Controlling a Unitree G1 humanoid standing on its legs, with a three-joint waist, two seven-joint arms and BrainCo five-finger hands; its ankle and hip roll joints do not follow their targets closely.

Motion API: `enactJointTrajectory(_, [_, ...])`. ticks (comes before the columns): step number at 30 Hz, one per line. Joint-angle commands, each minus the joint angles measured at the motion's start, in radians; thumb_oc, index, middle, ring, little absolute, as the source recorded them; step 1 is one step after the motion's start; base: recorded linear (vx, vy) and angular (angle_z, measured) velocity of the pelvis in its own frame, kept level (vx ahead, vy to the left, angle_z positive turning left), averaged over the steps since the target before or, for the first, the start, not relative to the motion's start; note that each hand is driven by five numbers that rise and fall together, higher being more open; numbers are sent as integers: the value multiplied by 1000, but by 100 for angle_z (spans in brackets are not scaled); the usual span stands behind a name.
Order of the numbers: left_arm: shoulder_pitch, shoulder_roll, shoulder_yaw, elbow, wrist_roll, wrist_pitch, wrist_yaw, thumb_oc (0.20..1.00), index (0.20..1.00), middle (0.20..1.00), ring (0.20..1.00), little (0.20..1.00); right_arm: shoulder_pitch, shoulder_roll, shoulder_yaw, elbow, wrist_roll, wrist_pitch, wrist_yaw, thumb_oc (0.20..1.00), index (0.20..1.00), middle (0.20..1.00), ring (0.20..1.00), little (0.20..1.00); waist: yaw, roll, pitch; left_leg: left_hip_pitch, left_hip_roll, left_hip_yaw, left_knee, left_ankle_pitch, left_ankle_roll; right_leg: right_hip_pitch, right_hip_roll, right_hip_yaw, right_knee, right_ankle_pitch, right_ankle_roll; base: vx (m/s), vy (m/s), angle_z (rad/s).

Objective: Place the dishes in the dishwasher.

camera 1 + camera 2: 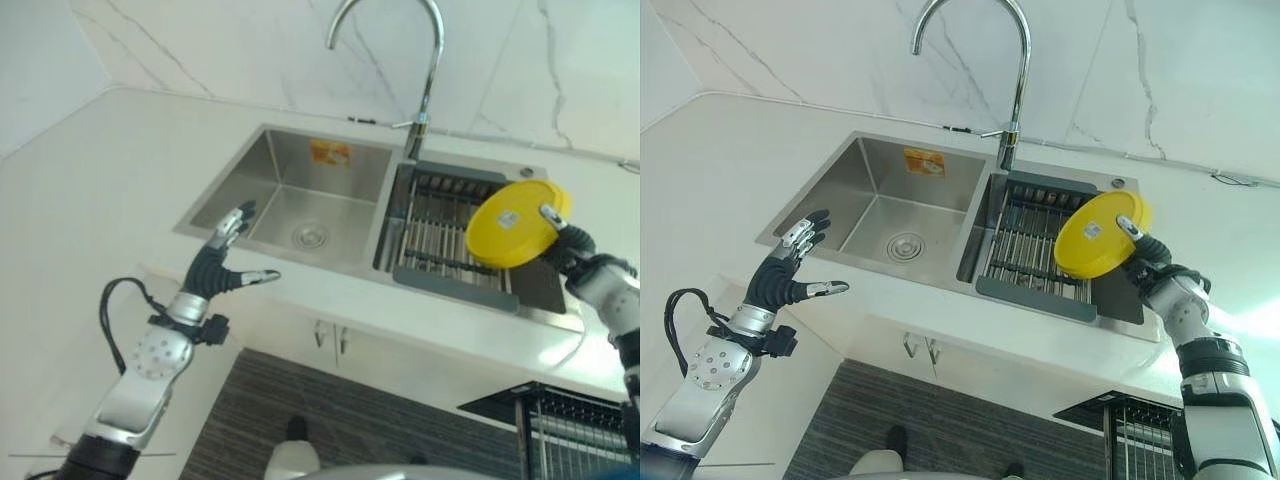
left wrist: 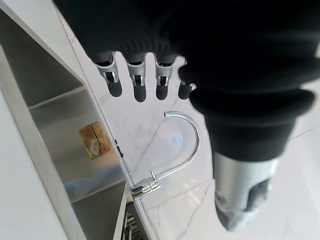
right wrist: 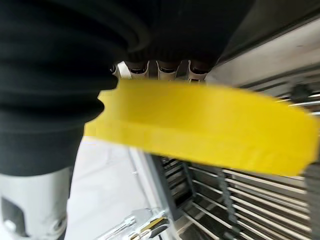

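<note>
My right hand (image 1: 566, 246) is open around the rim of a round yellow plate (image 1: 514, 224), tilted above the dish rack (image 1: 450, 232) in the right sink basin. The plate's yellow edge (image 3: 200, 125) crosses the right wrist view, with my fingers behind it. My left hand (image 1: 222, 262) hovers open over the counter's front edge, by the left sink basin, fingers straight and thumb pointing right. In the left wrist view its straight fingers (image 2: 137, 80) hold nothing.
A steel sink (image 1: 290, 200) with a drain sits left of the rack, with a tall curved tap (image 1: 425, 60) behind. White counter (image 1: 90, 190) surrounds it. A black wire dishwasher rack (image 1: 560, 415) shows at the lower right, above dark floor (image 1: 290, 400).
</note>
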Motion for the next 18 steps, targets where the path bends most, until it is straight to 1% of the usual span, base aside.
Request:
enactJointTrajectory(1, [-32, 43, -13, -29, -9, -51, 16, 1000, 1000, 1000, 1000, 1000, -134, -86, 55, 21, -10, -65, 14, 1000, 1000, 1000, 1000, 1000, 36, -13, -7, 61, 62, -39, -1, -82, -42, -13, -35, 9, 2, -2, 21, 0, 0, 0])
enactJointTrajectory(10, [-46, 47, -28, -25, -11, -52, 29, 1000, 1000, 1000, 1000, 1000, -168, -101, 60, 49, -31, -98, -11, 1000, 1000, 1000, 1000, 1000, 37, -3, 2, 49, 60, -46, -1, -78, -42, -21, -38, 12, 2, 1, 21, -17, 1, 0])
enactJointTrajectory(15, [-45, 45, -34, -23, -7, -50, 32, 1000, 1000, 1000, 1000, 1000, -178, -105, 67, 59, -39, -101, -16, 1000, 1000, 1000, 1000, 1000, 38, -1, 4, 48, 59, -46, -1, -76, -42, -21, -39, 13, 2, 1, 22, 0, 0, 0])
enactJointTrajectory(18, [-41, 46, -38, -23, -5, -49, 35, 1000, 1000, 1000, 1000, 1000, -188, -115, 76, 74, -50, -91, -5, 1000, 1000, 1000, 1000, 1000, 39, 1, 3, 49, 60, -46, -1, -76, -43, -19, -40, 12, 2, -1, 21, 0, 0, 0])
